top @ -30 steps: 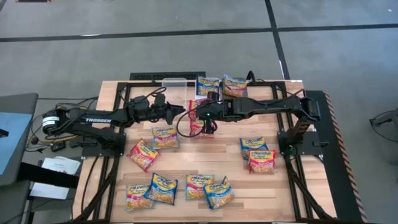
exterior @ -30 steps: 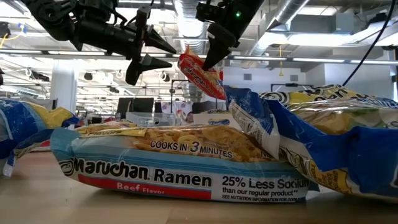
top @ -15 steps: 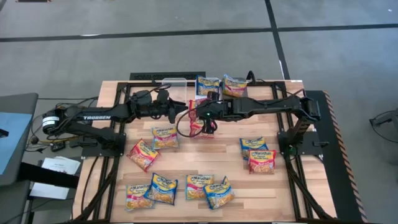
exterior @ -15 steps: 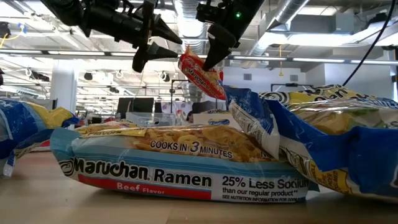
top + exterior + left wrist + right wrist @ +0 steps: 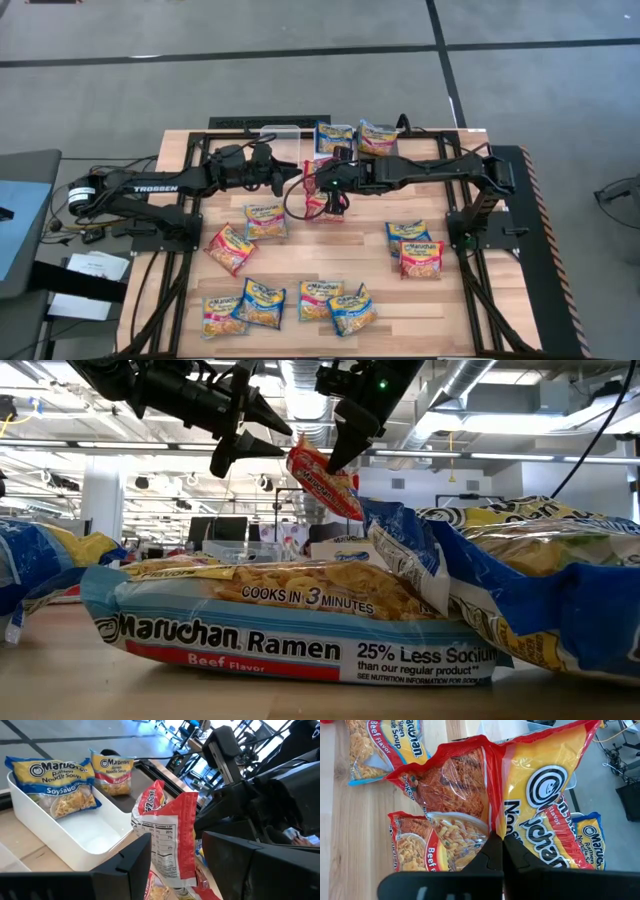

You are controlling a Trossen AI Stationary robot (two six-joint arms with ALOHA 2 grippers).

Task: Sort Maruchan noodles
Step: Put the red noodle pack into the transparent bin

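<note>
My right gripper (image 5: 333, 203) hangs over the table's middle, shut on a red Maruchan packet (image 5: 317, 203) that is in the air (image 5: 325, 482). My left gripper (image 5: 296, 175) is open, level and just left of that packet. In the left wrist view its fingers stand on either side of the packet (image 5: 167, 835), apart from it. Further packets lie flat on the table: near the middle (image 5: 265, 220), on the right (image 5: 415, 247) and in a row along the near edge (image 5: 290, 305). A soy sauce packet (image 5: 55, 782) lies in the white bin (image 5: 85, 837). My right gripper pinches the red packet between its two shut fingers (image 5: 492, 851), on the crinkled film near its upper end (image 5: 318, 463). The fingers come slanting down from above. The packet is lifted clear and hangs tilted below them.
Three bins stand along the far edge: clear (image 5: 280, 135), white (image 5: 333, 137) and dark (image 5: 378, 138), the last two holding packets. A beef packet (image 5: 415, 845) lies on the table under the held one. Bare wood shows between the middle and right-hand packets.
My left gripper has barely moved, staying open. The right gripper and its packet have kept still.
</note>
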